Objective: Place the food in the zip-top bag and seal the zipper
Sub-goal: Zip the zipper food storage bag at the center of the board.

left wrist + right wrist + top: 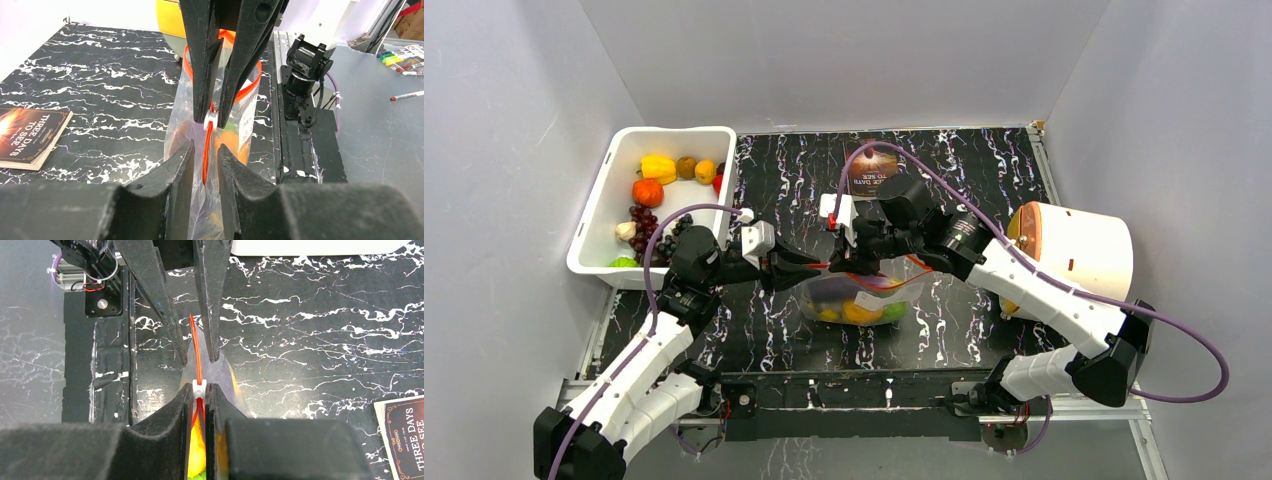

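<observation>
The clear zip-top bag (824,292) hangs over mid-table with yellow, orange and green food (861,312) inside. Its red-orange zipper (198,350) runs taut between both grippers. My right gripper (200,390) is shut on the zipper at its white slider (199,387), with yellow food (196,440) showing below the fingers. The left gripper (205,150) faces it at the bag's left end, narrowly open. The zipper (206,167) and bag film (177,127) pass through that gap, apart from either finger. Seen from above, the left gripper (810,268) and right gripper (846,264) nearly meet.
A white tub (599,215) holding several toy fruits stands at the back left. A dark book (871,170) lies at the back centre. A white and orange cylinder (1079,250) lies on its side at the right, behind the right arm. Markers (400,55) lie beyond the table frame.
</observation>
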